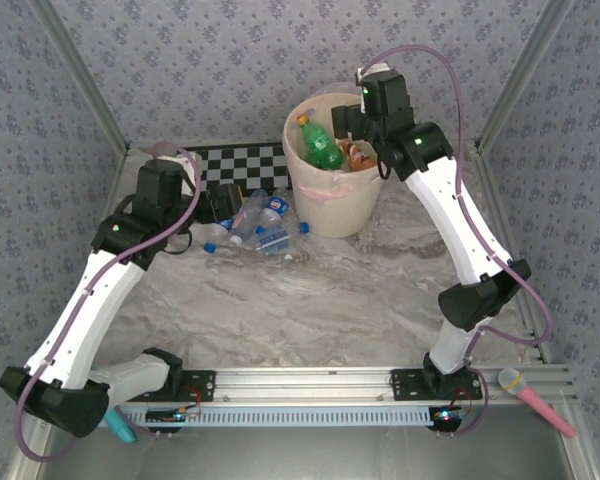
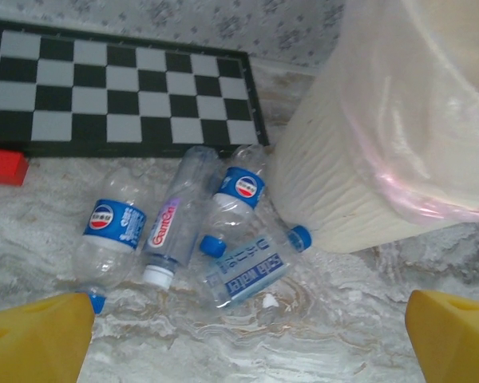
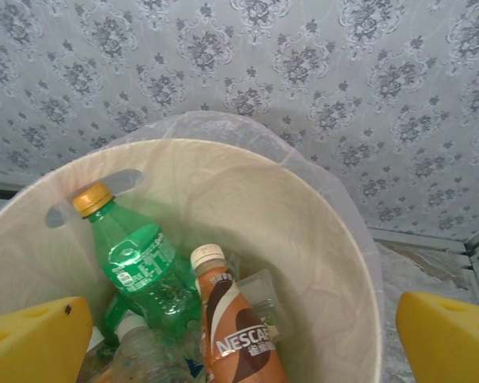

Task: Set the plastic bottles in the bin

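Several clear plastic bottles with blue labels (image 1: 255, 228) lie in a cluster on the marble table, just left of the cream bin (image 1: 335, 205). My left gripper (image 1: 223, 207) hangs open over them. In the left wrist view I see a Pepsi bottle (image 2: 112, 231), a Ganten bottle (image 2: 172, 227) and a soda water bottle (image 2: 251, 267) ahead of the left gripper (image 2: 247, 343), touching neither finger. My right gripper (image 1: 355, 125) stands open and empty above the bin. Below the right gripper (image 3: 243, 343), inside the bin (image 3: 303, 231), rest a green bottle (image 3: 140, 267) and a brown Nescafe bottle (image 3: 235, 335).
A black-and-white checkerboard mat (image 1: 240, 162) lies behind the bottles, with a small red block (image 2: 4, 166) at its near left edge. A pink microphone-shaped object (image 1: 535, 395) and a teal object (image 1: 120, 425) lie by the front rail. Wallpapered walls close in the back and sides.
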Motion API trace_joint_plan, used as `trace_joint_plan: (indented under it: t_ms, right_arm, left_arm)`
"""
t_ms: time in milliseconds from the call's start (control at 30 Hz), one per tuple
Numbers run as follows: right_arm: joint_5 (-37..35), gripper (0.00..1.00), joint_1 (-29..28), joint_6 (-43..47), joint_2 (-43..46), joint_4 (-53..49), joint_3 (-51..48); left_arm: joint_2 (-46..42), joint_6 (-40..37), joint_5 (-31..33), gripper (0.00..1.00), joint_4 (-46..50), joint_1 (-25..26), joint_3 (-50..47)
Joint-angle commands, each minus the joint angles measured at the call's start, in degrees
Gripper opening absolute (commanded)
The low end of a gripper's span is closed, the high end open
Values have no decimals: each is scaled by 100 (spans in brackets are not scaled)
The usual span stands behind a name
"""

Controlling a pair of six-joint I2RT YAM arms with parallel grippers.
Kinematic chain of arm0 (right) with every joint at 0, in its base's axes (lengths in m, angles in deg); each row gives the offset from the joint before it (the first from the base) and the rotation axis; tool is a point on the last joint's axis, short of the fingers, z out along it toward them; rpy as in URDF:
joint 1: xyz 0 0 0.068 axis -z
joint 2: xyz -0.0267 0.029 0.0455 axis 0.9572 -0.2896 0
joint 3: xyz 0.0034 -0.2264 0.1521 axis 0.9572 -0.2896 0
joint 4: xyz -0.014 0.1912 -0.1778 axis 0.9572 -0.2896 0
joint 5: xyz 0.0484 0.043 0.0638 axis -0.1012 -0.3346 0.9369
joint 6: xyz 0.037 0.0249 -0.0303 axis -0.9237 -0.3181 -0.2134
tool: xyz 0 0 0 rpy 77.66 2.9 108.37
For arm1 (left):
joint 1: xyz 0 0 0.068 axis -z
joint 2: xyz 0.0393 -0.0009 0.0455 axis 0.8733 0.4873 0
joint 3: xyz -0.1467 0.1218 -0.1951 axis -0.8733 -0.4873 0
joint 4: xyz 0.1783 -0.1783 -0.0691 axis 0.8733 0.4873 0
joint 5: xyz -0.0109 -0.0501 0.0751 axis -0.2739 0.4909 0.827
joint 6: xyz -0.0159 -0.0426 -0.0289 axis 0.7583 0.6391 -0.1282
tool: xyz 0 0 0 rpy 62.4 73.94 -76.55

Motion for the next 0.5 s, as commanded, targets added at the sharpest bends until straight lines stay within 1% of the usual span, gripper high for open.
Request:
trace_joint_plan:
  t_ms: [0,300,467]
  right_arm:
    - [265,100,-75,-242,115,-97,156]
    - [400,100,-470,-737,371,-323,-164]
    - [509,100,-825,-1168,495,-525,-301]
  left_arm:
    - [113,140,-320,100,100,-240,-99]
    - [413,164,-667,98,380,-676,-459]
    - [540,179,-1134,96,258,-1023,-740]
